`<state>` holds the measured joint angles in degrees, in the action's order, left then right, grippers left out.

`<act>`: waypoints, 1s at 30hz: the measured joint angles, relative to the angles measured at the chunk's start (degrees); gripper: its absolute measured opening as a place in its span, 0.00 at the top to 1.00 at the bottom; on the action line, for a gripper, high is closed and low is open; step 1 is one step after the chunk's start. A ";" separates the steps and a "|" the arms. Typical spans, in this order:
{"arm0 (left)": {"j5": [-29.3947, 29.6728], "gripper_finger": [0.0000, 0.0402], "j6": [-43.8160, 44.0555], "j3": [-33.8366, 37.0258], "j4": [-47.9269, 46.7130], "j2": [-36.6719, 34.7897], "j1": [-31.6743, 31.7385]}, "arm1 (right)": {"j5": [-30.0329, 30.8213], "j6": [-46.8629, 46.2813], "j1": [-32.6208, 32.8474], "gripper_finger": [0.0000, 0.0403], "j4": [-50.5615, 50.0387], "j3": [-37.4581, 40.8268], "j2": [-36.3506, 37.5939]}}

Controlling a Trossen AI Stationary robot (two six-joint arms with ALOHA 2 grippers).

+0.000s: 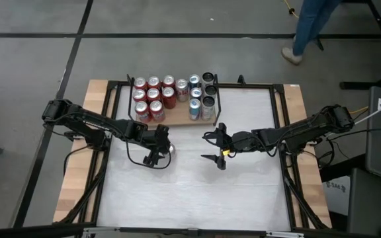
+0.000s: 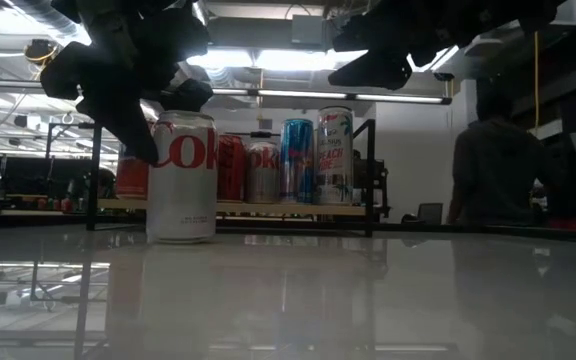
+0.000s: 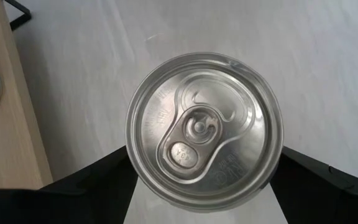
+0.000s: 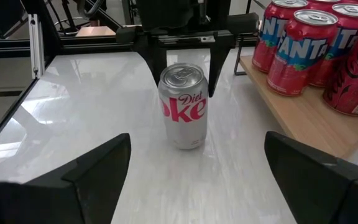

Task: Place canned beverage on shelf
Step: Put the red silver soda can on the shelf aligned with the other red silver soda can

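So the silver Diet Coke can [image 4: 183,106] is standing upright on the white counter [image 1: 197,192], not on the shelf [image 1: 177,118] yet; it sits just off the shelf's front edge, around 6 o'clock from the board's middle in the overhead shot. The left gripper [image 1: 157,151] hangs right over it with its fingers [image 4: 215,62] spread wide, 1 on each side of the can. From the right wrist camera you can see a gap between the can and both fingers, so it's straddling, not squeezing. The left wrist camera looks straight down on the can's lid with the pull tab in view and the 2 dark fingers showing either side. The right gripper [image 1: 218,147] is parked over the counter at about 3 o'clock from the can, well apart from it, pointing toward it, fingers also wide open and holding nothing. The shelf itself is the light wooden board with thin black rails at 12 o'clock on the counter, and it's pretty loaded already: a bunch of red cans [image 1: 152,94] on its left part, including Fanta ones [image 4: 296,50], then a few taller slim cans [image 1: 196,100] in blue and pale colours toward its right end. In the background a person [image 2: 496,165] stands in the room beyond the counter, at 3 o'clock in the table-level view.
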<state>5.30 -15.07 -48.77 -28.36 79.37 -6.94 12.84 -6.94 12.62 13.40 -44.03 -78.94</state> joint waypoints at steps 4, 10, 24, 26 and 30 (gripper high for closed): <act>0.00 0.20 0.00 0.00 0.03 0.00 0.00 | 0.00 0.00 0.00 0.11 -0.01 0.00 0.00; 0.02 0.11 -0.02 0.00 0.13 0.00 0.00 | -0.01 0.00 0.00 0.11 -0.03 0.00 0.00; -0.02 0.03 13.62 0.00 0.26 0.00 -0.02 | -0.02 0.00 0.00 0.11 -0.05 0.00 0.00; -0.02 0.03 17.96 0.00 0.88 0.00 -0.02 | -0.03 0.00 0.00 0.11 -0.08 0.00 0.00; -0.02 0.03 26.11 0.02 1.87 0.00 0.02 | -0.04 0.00 -0.01 0.11 -0.47 0.00 -0.01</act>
<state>5.28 11.04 -48.75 -26.49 79.37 -6.92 12.80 -6.94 12.61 12.93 -44.03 -78.94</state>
